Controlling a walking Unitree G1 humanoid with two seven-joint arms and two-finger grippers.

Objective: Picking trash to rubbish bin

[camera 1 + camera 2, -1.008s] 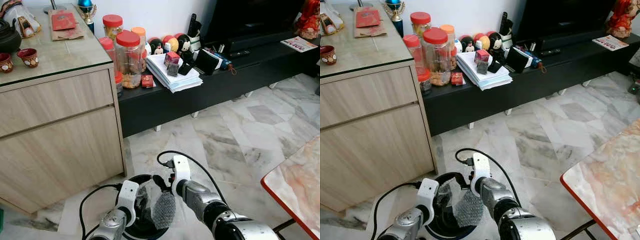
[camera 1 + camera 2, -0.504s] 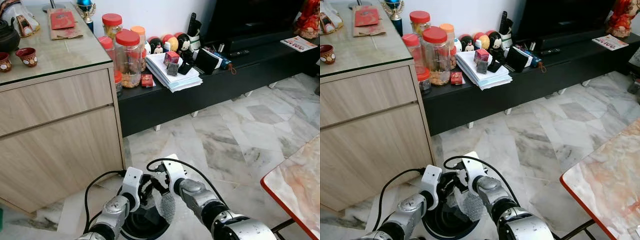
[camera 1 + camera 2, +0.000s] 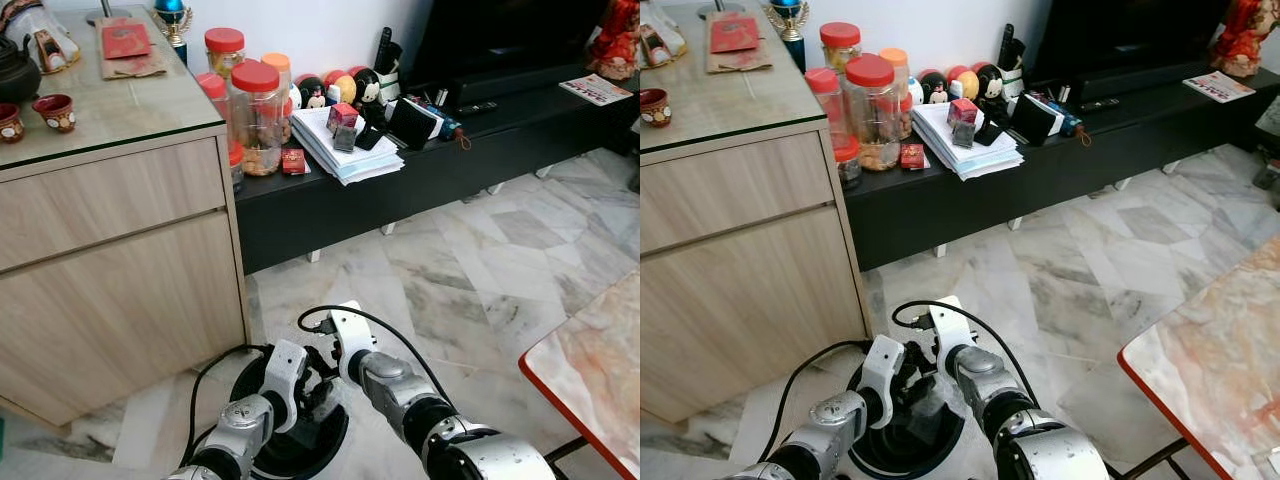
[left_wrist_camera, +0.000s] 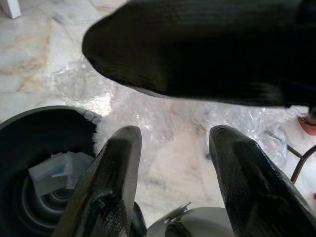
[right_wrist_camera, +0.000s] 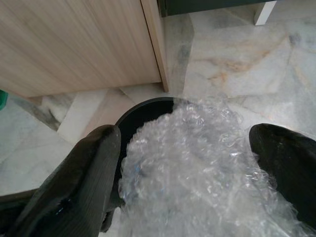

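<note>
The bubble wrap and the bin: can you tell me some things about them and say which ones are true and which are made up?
1. The right tool holds the bubble wrap. True.
2. The bin is white. False: it is black.
3. The bin stands on the wooden cabinet. False: it stands on the marble floor, beside the cabinet.
4. The left tool has its fingers apart. True.
5. The bin already has something pale inside. True.
</note>
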